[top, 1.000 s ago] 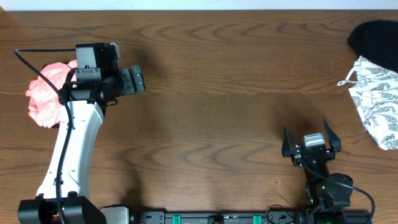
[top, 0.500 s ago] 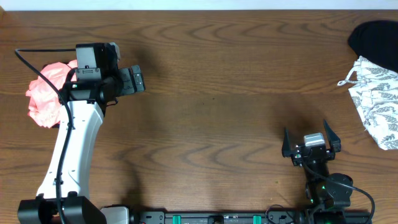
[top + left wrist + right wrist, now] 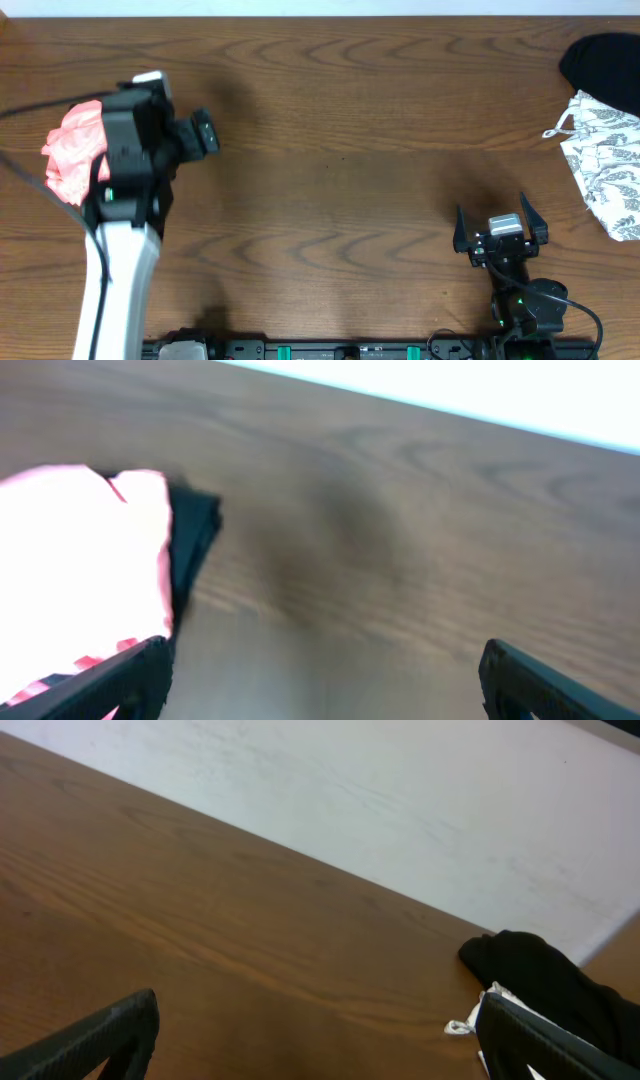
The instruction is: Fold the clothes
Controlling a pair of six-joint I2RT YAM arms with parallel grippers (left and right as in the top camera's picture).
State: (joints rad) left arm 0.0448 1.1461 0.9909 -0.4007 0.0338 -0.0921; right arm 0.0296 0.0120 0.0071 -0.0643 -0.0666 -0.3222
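Note:
A crumpled salmon-pink garment [image 3: 68, 152] lies at the table's left edge. It shows blurred at the left of the left wrist view [image 3: 85, 560], with something dark [image 3: 196, 530] against its right side. My left gripper [image 3: 203, 132] hangs just right of the pink garment, open and empty [image 3: 325, 672]. A black garment [image 3: 603, 58] and a white garment with grey print [image 3: 604, 150] lie at the far right. My right gripper [image 3: 494, 214] is open and empty near the front edge, well left of them [image 3: 320, 1032].
The brown wooden table [image 3: 340, 150] spans the whole view. A pale wall [image 3: 400, 800] runs behind its far edge. The black garment [image 3: 545, 982] and a white drawstring loop [image 3: 462, 1026] show at the right of the right wrist view.
My left arm has swung and its wrist has turned, shifting the gripper slightly left and upward. The garments and the right arm have not moved.

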